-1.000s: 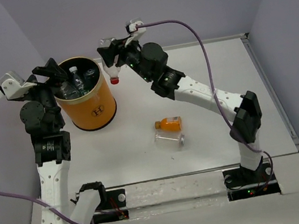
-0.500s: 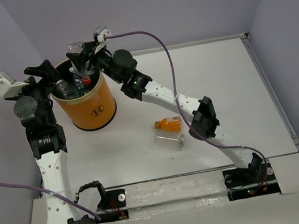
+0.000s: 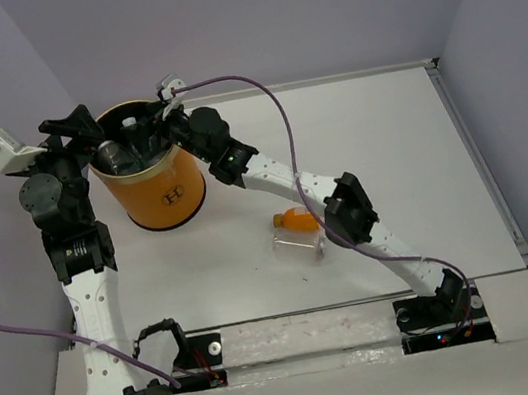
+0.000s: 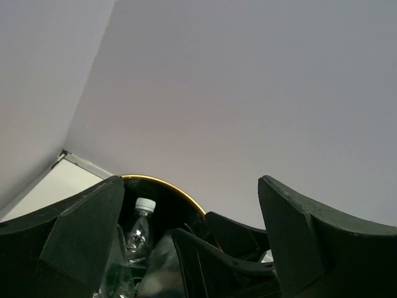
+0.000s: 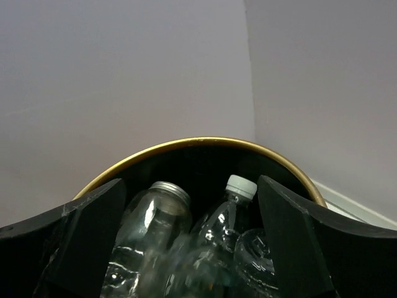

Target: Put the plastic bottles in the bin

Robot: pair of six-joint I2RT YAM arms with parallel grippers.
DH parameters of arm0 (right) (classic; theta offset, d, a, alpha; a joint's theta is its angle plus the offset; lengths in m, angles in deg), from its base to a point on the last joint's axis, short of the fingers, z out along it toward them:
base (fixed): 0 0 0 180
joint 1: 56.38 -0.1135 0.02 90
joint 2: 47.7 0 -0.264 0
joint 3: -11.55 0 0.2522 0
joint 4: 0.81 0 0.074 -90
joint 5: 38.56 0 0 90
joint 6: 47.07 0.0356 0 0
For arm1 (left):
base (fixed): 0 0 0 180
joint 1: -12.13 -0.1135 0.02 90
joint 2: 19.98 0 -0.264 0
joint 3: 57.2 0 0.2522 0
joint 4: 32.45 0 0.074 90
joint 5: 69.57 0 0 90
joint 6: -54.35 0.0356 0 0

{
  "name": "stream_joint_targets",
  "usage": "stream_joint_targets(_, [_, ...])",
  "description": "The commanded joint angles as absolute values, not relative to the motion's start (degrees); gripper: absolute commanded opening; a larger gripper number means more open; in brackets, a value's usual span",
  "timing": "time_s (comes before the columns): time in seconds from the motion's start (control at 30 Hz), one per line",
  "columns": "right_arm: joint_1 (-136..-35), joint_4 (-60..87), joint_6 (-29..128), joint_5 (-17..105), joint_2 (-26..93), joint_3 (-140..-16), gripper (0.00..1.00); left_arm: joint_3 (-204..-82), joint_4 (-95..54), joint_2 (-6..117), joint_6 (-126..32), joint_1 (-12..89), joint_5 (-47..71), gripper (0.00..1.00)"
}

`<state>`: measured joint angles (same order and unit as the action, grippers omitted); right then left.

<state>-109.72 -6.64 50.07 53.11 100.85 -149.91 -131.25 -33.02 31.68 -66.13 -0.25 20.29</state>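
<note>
The bin (image 3: 156,187), an orange bucket with a gold rim, stands at the back left and holds several clear plastic bottles (image 3: 117,157). My right gripper (image 3: 153,130) hangs open over its mouth. In the right wrist view the right gripper (image 5: 192,186) gapes above a silver-capped bottle (image 5: 155,211) and a white-capped bottle (image 5: 239,194), with a blurred clear one low between them. My left gripper (image 3: 89,130) stands open at the bin's left rim; the left gripper (image 4: 190,186) looks in at a white-capped bottle (image 4: 141,225). An orange-filled bottle (image 3: 294,219) and a clear bottle (image 3: 299,245) lie on the table.
The right arm (image 3: 314,194) stretches across the table's middle, partly over the orange-filled bottle. Purple cables (image 3: 257,92) arc above both arms. Walls close off the back and both sides. The table's raised edge (image 3: 474,152) runs along the right.
The right arm swung left with a red-capped bottle from beside the bin to over its mouth, then opened its jaws and the bottle left them. The left arm shifted slightly.
</note>
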Motion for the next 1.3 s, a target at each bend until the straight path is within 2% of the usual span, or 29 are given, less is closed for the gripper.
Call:
stream_joint_targets(0.0, [-110.08,-6.57,50.04,50.21,86.9,-144.45,0.93,-134.24,-35.83,31.35,-67.02,-0.53,13.51,0.99])
stream_joint_targets(0.17, [-110.08,-1.11,50.48,51.17,71.42,-129.87,0.93,-131.52,-36.45,29.77,-70.98,0.0,3.59,0.99])
stream_joint_targets(0.23, [-109.39,-1.2,51.45,53.71,63.96,-119.42,0.91,-130.73,-35.57,29.33,-70.73,1.14,0.43,0.99])
stream_joint_targets(0.27, [-109.38,-1.11,51.98,55.12,56.0,-107.62,0.89,-130.46,-33.83,29.07,-70.11,3.49,-0.74,0.99])
stream_joint_targets(0.3, [-108.6,-1.37,53.11,55.83,51.83,-101.24,0.88,-129.76,-32.68,28.89,-68.37,5.34,-1.36,0.99])
stream_joint_targets(0.33, [-107.72,-1.28,53.65,56.88,43.87,-94.91,0.85,-129.32,-31.71,28.71,-66.96,10.58,-1.01,0.99])
stream_joint_targets(0.37, [-107.71,-1.11,54.17,57.15,39.62,-82.67,0.81,-128.71,-29.53,28.28,-65.46,14.64,0.38,0.99])
stream_joint_targets(0.43, [-105.96,-0.67,57.32,57.85,31.36,-71.0,0.79,-127.13,-27.4,28.36,-61.26,22.9,6.79,0.99])
stream_joint_targets(0.47, [-105.95,-0.49,58.91,59.51,23.22,-60.94,0.77,-126.43,-26.26,29.23,-60.36,30.6,8.29,0.99])
stream_joint_targets(0.57, [-104.9,4.41,63.14,66.51,9.23,-47.1,0.74,-124.67,-23.19,32.82,-58.51,43.36,13.65,0.99])
stream_joint_targets(0.73, [-104.19,17.69,71.83,72.45,-4.61,-36.16,0.67,-122.9,-20.98,40.12,-57.01,58.43,26.66,0.98])
stream_joint_targets(0.83, [-104.19,22.69,75.61,72.53,-11.28,-31.06,0.66,-123.77,-20.63,46.19,-53.86,64.13,29.3,0.98])
stream_joint_targets(0.93, [-104.19,26.3,78.08,71.92,-17.61,-28.67,0.66,-125.45,-21.15,52.52,-44.73,68.27,27.04,0.97])
stream_joint_targets(1.07, [-104.19,30.17,79.84,69.73,-23.86,-26.65,0.61,-125.45,-25.19,59.02,-38.83,68.99,29.74,0.96])
stream_joint_targets(1.27, [-104.19,34.75,82.83,65.35,-30.11,-24.8,0.61,-128.88,-23.88,70.0,-33.9,68.99,29.22,0.98])
